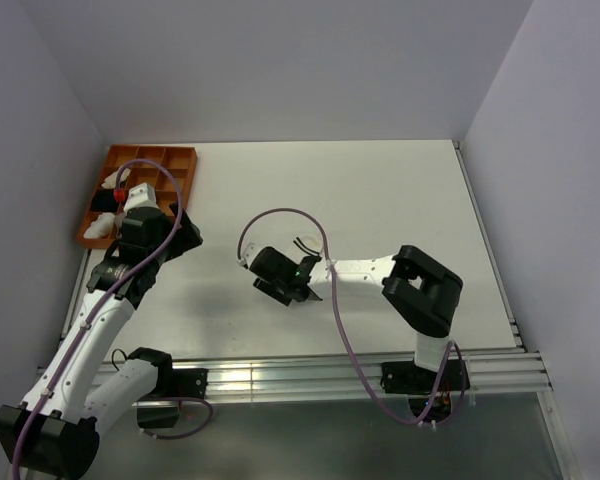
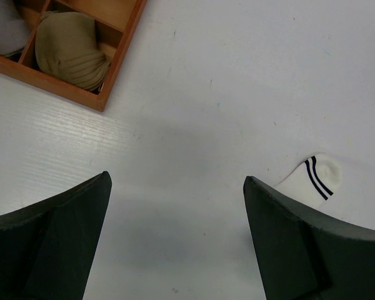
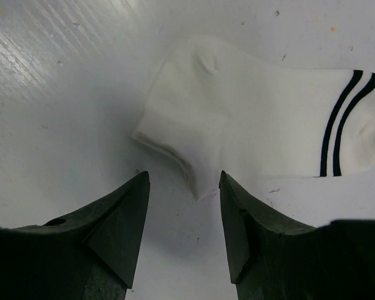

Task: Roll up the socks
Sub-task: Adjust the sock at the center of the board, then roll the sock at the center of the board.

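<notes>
Right wrist view: on the white table (image 3: 62,94), the striped white sock (image 3: 250,119) has its corner between the fingers (image 3: 112,237) of the open, empty right gripper (image 3: 184,178)

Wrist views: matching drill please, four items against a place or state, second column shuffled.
1 striped sock
2 tan bundle
3 left gripper
4 right gripper

A in a compartment of the tray
B open above bare table
C lying flat on the table
D open, fingertips either side of the sock's corner

Pairs: 1-C, 2-A, 3-B, 4-D
</notes>
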Controlling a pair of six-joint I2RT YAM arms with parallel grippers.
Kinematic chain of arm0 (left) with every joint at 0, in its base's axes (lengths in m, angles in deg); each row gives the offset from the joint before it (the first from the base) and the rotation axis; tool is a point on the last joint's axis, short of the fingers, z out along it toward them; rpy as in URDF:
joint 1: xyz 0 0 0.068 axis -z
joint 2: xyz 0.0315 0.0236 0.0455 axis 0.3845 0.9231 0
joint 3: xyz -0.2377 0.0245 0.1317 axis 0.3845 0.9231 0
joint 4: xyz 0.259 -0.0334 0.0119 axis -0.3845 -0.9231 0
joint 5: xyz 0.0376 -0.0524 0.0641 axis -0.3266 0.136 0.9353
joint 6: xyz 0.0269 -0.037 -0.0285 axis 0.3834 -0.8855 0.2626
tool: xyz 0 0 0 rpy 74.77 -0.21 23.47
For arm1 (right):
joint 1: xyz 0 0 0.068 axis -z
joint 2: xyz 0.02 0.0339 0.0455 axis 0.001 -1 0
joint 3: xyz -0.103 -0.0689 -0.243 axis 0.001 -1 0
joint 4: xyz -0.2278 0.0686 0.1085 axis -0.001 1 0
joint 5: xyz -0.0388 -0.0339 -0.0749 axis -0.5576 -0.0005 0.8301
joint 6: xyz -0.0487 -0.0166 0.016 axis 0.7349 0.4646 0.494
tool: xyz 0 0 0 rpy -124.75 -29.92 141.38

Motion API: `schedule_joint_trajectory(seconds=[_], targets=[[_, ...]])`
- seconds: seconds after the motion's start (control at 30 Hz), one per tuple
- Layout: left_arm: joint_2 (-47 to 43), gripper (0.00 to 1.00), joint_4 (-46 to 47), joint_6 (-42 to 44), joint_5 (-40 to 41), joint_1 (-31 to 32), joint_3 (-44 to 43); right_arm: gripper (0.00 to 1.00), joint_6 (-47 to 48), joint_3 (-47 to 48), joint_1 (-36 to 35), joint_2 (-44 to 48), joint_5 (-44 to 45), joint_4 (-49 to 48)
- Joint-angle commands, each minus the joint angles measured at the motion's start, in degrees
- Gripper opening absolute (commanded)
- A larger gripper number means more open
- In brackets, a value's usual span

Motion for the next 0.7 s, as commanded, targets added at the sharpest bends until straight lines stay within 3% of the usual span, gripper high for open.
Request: schedule_joint_trajectory(seconds=[0.0,0.6,0.67], targets=[[-0.27,0.93,2.07,1.24,-0.42,-0.33,0.35,0.56,1.62,-0.07,-0.93,-1.85,4.33,-3.29],[-0.10,0.92,2.24,1.24,-0.86,-0.33,0.53,0.48,2.76,-1.65,-1.89,-3.96,7.15,-11.12],[-0.01,0.92,2.33,1.33,-0.86,-0.33,0.53,0.43,2.76,-1.92,-1.89,-3.96,7.06,-11.82]])
